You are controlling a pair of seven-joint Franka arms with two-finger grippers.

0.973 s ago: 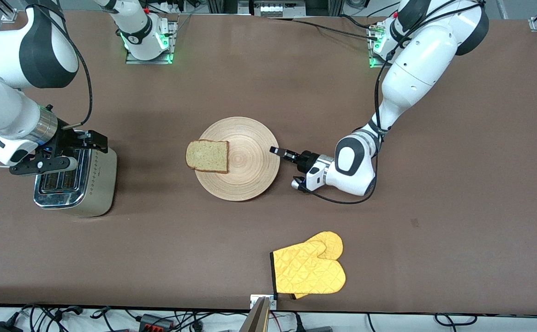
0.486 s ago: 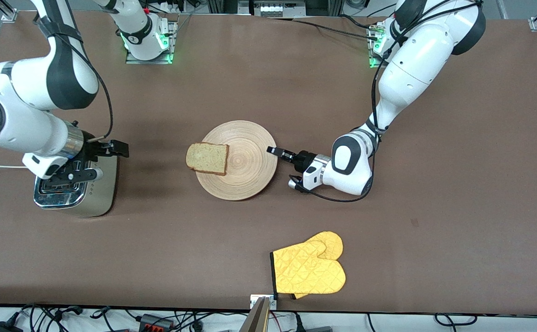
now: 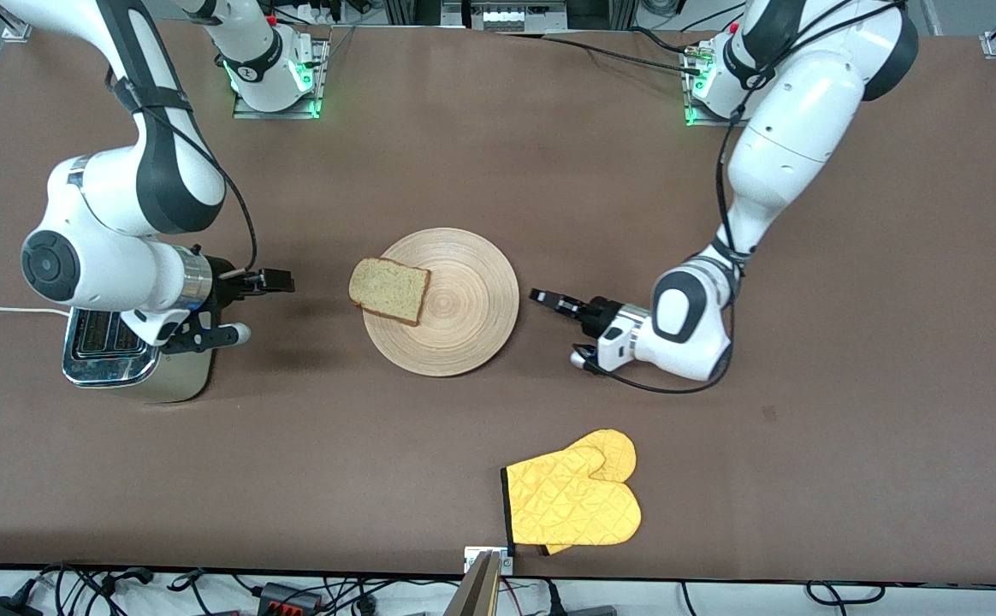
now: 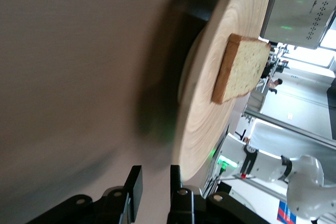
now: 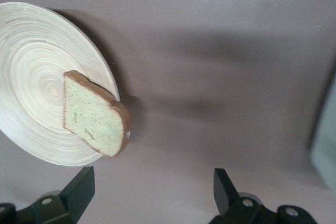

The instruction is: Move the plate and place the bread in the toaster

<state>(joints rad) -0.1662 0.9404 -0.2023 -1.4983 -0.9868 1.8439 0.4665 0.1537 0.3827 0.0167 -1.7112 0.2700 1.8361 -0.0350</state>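
**Bread overhangs the plate rim toward the right gripper**

The bread (image 3: 389, 290) lies flat on the plate (image 3: 464, 316), on the edge facing the toaster (image 3: 113, 364), with one crust end jutting past the rim over bare table. The plate sits mid-table, well apart from the toaster, toward the left arm's end of the table from it.

The right gripper (image 3: 258, 304) hangs over the table between toaster and plate, beside the toaster, its fingers spread wide. It points at the plate, and in the right wrist view the bread (image 5: 94, 114) lies off to the left, ahead of the left finger, so this arm looks the nearer and better placed for the pick. The slice is squarish, with no marked long axis; it sits slightly turned, its overhanging edge facing the toaster.

The left gripper (image 3: 560, 304) is low near the plate's edge away from the toaster, not touching it, fingers a narrow gap apart. In the left wrist view the plate (image 4: 220, 124) rim lies just ahead of its fingers (image 4: 134, 187).

My guess: the free overhang gives the right fingers room to close on the slice.
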